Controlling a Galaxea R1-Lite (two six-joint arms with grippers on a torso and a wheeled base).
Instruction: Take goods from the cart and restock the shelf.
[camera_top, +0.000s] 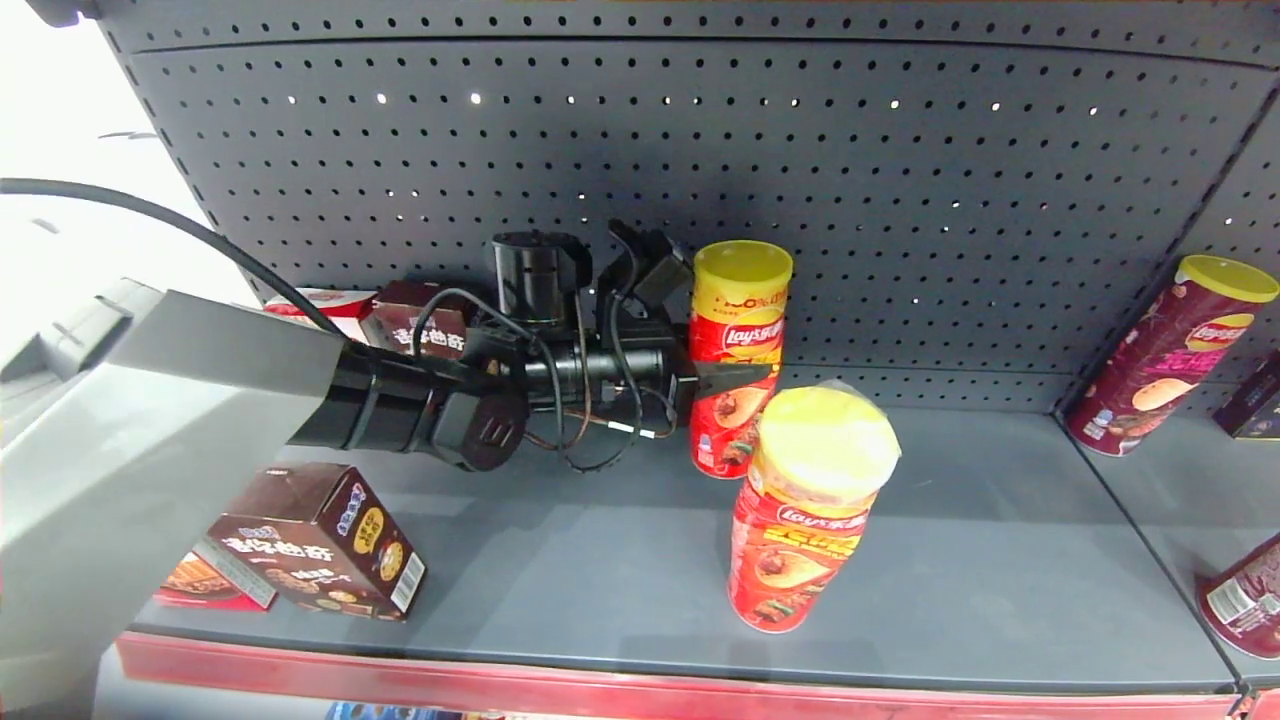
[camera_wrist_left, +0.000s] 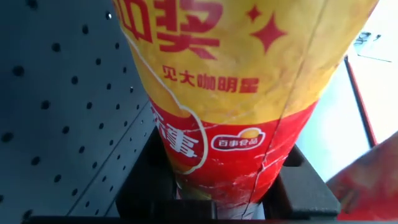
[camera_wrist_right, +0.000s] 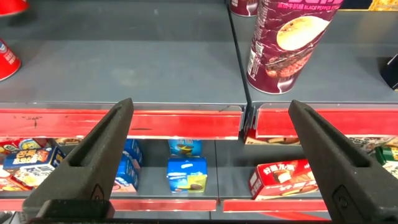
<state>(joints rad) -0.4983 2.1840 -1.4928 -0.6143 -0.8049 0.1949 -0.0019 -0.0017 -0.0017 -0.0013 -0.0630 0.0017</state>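
The left gripper (camera_top: 735, 375) is at the centre of the head view, clamped on a red chip can (camera_top: 738, 330) with a yellow lid. Its fingers hold the can's middle, with the arm coming in from the left of the frame. The can is upright, close to the perforated back wall (camera_top: 640, 150) of the grey shelf (camera_top: 620, 570); whether its base touches the shelf cannot be told. A second red can (camera_top: 805, 510) stands just in front of it, at lower centre. A brown box (camera_top: 325, 540) lies at lower left, and an upright purple can (camera_top: 1165, 355) is at the right edge.

The left wrist view shows the grip up close, with the can pressed between two black pads (camera_wrist_left: 301, 193). In the right wrist view the right gripper (camera_wrist_right: 217, 155) has its fingers wide apart and holds nothing. It faces the red shelf edge (camera_wrist_right: 180, 121), an upright purple can (camera_wrist_right: 289, 43) and blue boxes (camera_wrist_right: 186, 174) on the tier below
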